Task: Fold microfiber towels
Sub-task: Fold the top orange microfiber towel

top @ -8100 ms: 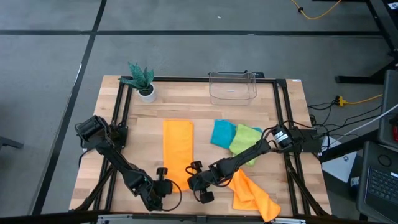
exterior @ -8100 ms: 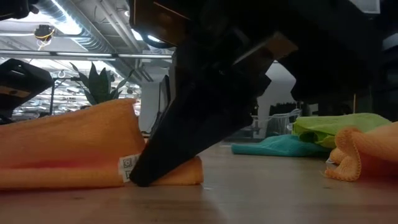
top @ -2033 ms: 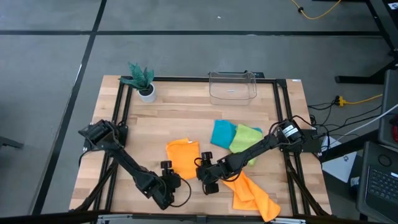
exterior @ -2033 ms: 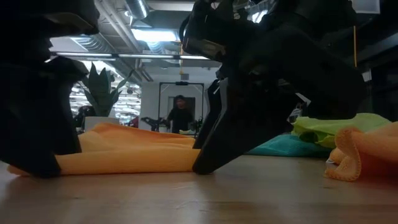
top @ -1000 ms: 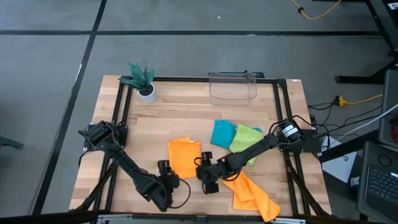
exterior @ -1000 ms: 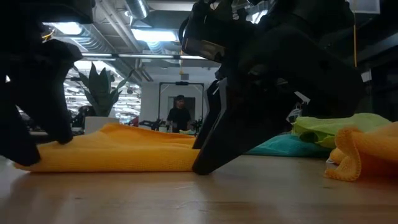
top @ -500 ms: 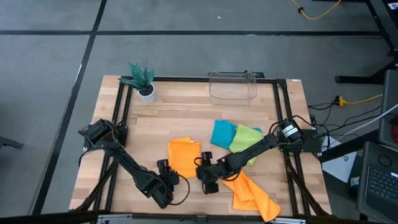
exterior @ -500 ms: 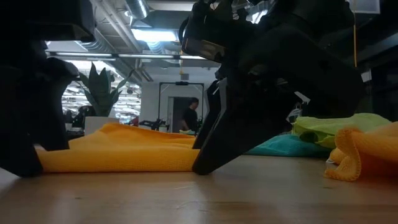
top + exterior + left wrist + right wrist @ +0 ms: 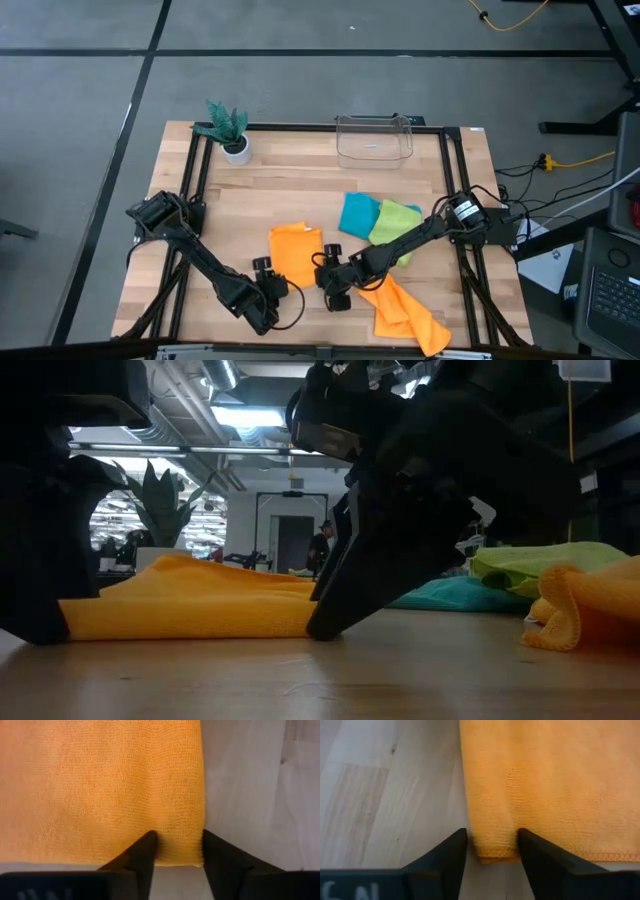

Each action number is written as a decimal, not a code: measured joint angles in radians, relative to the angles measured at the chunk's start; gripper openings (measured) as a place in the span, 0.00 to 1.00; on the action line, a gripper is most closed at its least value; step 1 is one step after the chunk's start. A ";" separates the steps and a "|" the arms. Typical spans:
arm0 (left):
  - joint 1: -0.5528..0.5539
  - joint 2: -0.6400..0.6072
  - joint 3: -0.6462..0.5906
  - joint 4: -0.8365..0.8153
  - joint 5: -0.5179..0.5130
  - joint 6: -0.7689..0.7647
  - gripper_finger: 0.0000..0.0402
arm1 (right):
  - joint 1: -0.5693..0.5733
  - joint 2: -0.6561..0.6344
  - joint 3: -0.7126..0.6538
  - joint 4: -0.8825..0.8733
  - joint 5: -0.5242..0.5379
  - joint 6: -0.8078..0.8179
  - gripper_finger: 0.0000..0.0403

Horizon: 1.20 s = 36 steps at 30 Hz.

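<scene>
The folded orange towel lies flat on the wooden table, near the front edge and a bit left of the middle. The left claw sits at the towel's front left corner. Its two fingers are part way open, with the corner of the cloth between them. The right claw sits at the front right corner in the same way, fingers part way open around the hem. Both claws touch the table.

Just right of this towel lies a crumpled orange towel. Behind it are the blue towel and the green towel, touching each other. A clear bin and a small plant stand at the back.
</scene>
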<state>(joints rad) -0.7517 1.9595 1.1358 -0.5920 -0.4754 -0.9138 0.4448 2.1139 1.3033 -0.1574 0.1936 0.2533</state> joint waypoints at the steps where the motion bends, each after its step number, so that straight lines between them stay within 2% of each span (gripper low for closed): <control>1: 0.000 0.000 0.000 0.005 0.002 0.002 0.31 | 0.000 0.000 0.000 0.001 0.000 0.001 0.41; 8: 0.000 0.001 -0.003 0.026 0.004 0.015 0.04 | 0.001 0.000 0.000 0.002 -0.011 0.056 0.15; 11: -0.003 0.000 0.008 0.030 0.023 0.038 0.02 | 0.000 0.000 0.007 0.003 -0.090 0.109 0.04; 14: -0.003 -0.002 0.057 0.011 0.067 0.060 0.01 | 0.001 0.004 0.041 -0.021 -0.184 0.133 0.04; 16: -0.006 -0.003 0.098 0.014 0.143 0.081 0.01 | 0.003 0.007 0.076 -0.051 -0.254 0.139 0.03; 19: -0.010 -0.018 0.161 0.002 0.198 0.142 0.00 | 0.008 0.007 0.142 -0.108 -0.350 0.129 0.02; 26: -0.009 -0.022 0.305 -0.002 0.251 0.241 0.00 | 0.053 0.006 0.298 -0.303 -0.513 0.051 0.02; 30: -0.016 -0.022 0.360 -0.010 0.247 0.291 0.00 | 0.080 0.004 0.371 -0.384 -0.517 0.018 0.02; 36: -0.008 -0.023 0.385 -0.080 0.221 0.296 0.00 | 0.105 0.002 0.404 -0.445 -0.412 0.000 0.02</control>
<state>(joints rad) -0.7600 1.9362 1.5208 -0.6717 -0.2543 -0.6182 0.5499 2.1159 1.7069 -0.6028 -0.2181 0.2531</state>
